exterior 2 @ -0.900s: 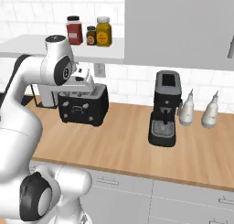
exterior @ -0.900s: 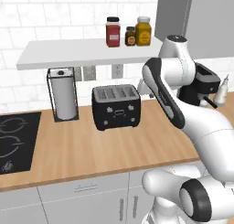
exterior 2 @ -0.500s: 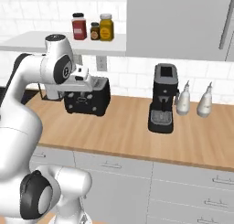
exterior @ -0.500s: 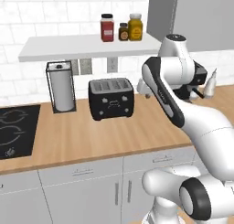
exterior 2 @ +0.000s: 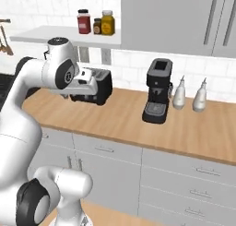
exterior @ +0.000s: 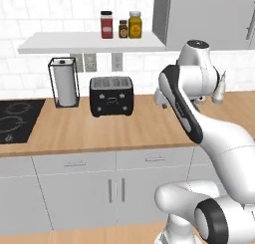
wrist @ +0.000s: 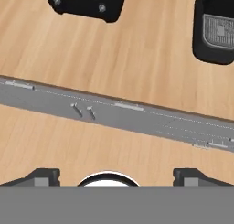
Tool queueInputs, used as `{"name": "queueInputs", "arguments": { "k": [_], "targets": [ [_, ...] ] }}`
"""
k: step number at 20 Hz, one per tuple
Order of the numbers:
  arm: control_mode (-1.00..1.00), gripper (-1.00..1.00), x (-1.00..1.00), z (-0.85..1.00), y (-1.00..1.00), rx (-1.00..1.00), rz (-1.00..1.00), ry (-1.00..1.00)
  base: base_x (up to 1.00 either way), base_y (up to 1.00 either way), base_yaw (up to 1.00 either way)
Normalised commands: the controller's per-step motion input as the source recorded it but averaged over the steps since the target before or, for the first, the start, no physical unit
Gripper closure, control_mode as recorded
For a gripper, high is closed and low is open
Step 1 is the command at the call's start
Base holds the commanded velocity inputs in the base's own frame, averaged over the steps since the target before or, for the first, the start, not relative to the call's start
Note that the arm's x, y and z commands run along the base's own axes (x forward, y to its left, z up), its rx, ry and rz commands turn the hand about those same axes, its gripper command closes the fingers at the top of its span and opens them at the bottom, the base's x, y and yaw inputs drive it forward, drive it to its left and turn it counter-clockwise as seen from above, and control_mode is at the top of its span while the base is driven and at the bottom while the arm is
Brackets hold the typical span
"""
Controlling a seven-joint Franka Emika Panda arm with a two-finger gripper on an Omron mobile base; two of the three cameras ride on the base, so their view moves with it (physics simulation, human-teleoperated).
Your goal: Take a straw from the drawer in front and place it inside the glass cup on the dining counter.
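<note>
- Both base views have shifted with the base since the earlier frames; the boxy black toaster [exterior: 110, 96] now sits further left in the left view.
- Claw [wrist: 118, 175] hangs open, its dark tips wide apart with nothing between them, facing down over the floor short of the surface's front edge.
- Smooth light-wood surface [exterior: 124, 131] has bare room between the toaster and the black coffee machine [exterior 2: 157, 91].
- Flat grey drawer fronts [exterior: 74, 164] with slim metal handles are shut below the edge.
- A wire-framed paper towel roll [exterior: 63, 82] stands just left of the toaster.
- Two pale bottles [exterior 2: 179, 93] stand right of the coffee machine.
</note>
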Motion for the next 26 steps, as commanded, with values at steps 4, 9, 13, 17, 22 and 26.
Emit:
{"name": "queueInputs", "arguments": {
  "k": [4, 9, 13, 17, 22, 26],
  "targets": [
    [1.0, -1.0, 0.0, 0.0, 0.0, 0.0, 0.0, 0.0, 0.0, -0.83, 0.6],
    [1.0, -1.0, 0.0, 0.0, 0.0, 0.0, 0.0, 0.0, 0.0, -0.79, 0.63],
    [1.0, -1.0, 0.0, 0.0, 0.0, 0.0, 0.0, 0.0, -0.04, -0.75, 0.64],
    [1.0, -1.0, 0.0, 0.0, 0.0, 0.0, 0.0, 0.0, -0.04, -0.76, 0.59],
    [1.0, -1.0, 0.0, 0.0, 0.0, 0.0, 0.0, 0.0, -0.14, -0.75, 0.45],
    [1.0, -1.0, 0.0, 0.0, 0.0, 0.0, 0.0, 0.0, -0.08, -0.64, 0.32]
  ]
}}
